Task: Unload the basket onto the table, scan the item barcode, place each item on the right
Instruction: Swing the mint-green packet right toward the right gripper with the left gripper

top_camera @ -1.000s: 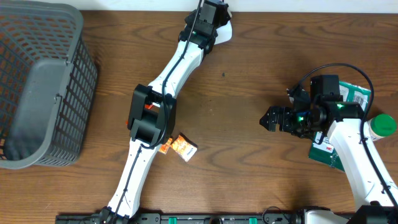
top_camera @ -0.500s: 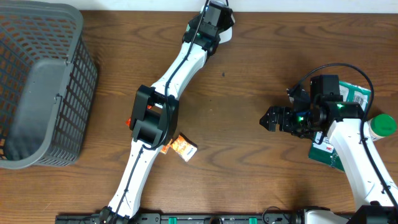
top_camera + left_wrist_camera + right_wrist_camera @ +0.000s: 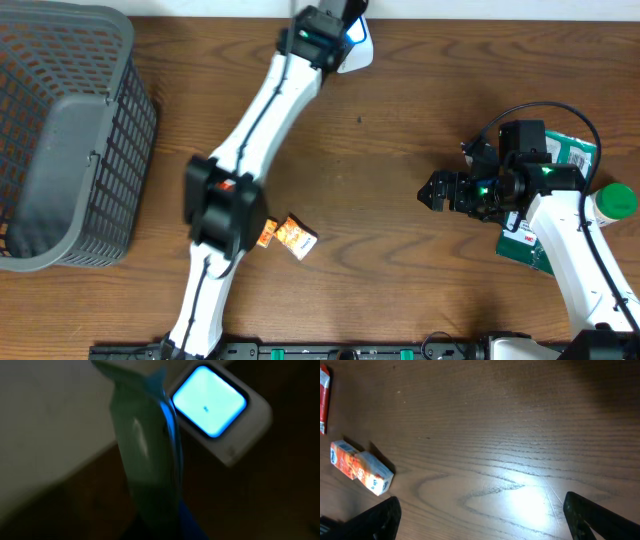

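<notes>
In the left wrist view a flat teal packet, the item [image 3: 147,450], stands up from my left gripper [image 3: 160,527], which is shut on its lower end in deep shadow. Its top edge is beside the white scanner [image 3: 212,402], whose window glows blue. No barcode shows on the packet. From overhead, the left gripper [image 3: 335,20] reaches the table's far edge over the scanner [image 3: 360,52], hiding the item. My right gripper [image 3: 437,190] hangs open over bare wood on the right, its fingers [image 3: 380,520] wide apart and holding nothing.
A grey mesh basket [image 3: 60,140] fills the far left. An orange carton [image 3: 290,236] lies beside the left arm's elbow, also seen as the carton [image 3: 362,467] near a red packet [image 3: 324,397]. A green packet [image 3: 572,152] and a green-capped bottle [image 3: 612,200] sit under the right arm.
The left arm has swung: its elbow and wrist have shifted to the left while the gripper stays over the scanner. The right arm has not moved.
</notes>
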### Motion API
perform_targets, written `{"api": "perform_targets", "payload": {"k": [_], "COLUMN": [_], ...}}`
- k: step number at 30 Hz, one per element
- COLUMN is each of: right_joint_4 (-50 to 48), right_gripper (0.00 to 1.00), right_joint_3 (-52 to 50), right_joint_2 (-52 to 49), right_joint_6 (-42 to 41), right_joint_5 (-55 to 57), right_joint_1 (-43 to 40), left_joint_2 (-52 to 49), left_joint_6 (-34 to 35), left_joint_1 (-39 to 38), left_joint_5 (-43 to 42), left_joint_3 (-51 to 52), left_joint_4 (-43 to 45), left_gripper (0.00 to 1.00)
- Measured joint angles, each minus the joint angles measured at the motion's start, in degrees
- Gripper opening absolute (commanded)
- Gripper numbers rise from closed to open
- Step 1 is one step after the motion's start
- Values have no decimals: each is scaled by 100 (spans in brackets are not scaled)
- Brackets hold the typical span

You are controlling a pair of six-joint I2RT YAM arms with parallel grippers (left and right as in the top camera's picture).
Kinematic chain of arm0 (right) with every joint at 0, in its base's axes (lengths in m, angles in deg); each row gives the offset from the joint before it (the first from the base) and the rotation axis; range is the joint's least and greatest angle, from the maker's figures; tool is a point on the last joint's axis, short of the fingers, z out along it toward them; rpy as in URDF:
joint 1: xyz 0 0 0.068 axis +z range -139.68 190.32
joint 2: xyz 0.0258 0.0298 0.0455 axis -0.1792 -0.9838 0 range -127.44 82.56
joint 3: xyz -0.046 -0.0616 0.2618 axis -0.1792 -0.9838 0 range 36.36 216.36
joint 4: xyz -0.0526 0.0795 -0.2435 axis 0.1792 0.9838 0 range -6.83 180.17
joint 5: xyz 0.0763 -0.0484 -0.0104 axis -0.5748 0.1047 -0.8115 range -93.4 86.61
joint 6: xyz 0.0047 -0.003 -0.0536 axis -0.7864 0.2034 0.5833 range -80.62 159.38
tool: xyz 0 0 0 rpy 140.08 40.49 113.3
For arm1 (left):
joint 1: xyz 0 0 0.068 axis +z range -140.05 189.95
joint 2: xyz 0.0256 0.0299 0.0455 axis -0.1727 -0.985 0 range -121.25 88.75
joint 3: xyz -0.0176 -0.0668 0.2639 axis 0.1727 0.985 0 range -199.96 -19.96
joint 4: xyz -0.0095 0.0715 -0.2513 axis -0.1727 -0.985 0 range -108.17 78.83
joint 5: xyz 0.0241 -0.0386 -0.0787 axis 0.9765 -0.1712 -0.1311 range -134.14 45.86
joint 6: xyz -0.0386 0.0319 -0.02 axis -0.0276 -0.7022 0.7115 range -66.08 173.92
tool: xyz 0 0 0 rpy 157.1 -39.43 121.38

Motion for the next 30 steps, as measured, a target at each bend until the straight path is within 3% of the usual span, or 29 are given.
{"api": "perform_targets", "payload": {"k": [5, 11, 23, 27, 30], "right_joint_4": [-4, -4, -232, -256, -275], "right_gripper": [99, 99, 99, 92, 85], "right_joint_3": [0, 0, 0, -4, -48], "right_joint_2": [0, 0, 0, 0, 0], "right_joint_6": [2, 0, -254, -479, -284], "right_joint_5": [0, 0, 673, 844, 192], "right_joint_1": [0, 0, -337, -892, -1414], "left_joint_2": [704, 601, 492, 492, 492], "left_joint_6": [1294, 1849, 2297, 2430, 2531], "left_joint_1": [-9, -157, -1023, -1338, -1392], "left_joint_5": [-2033, -3886, -4577, -4721, -5241], "left_joint_3": [-57, 577, 2076, 2179, 2179], "left_joint_4": [-1781, -2170, -1091, -787, -481], "left_gripper": [7, 8, 7, 7, 7]}}
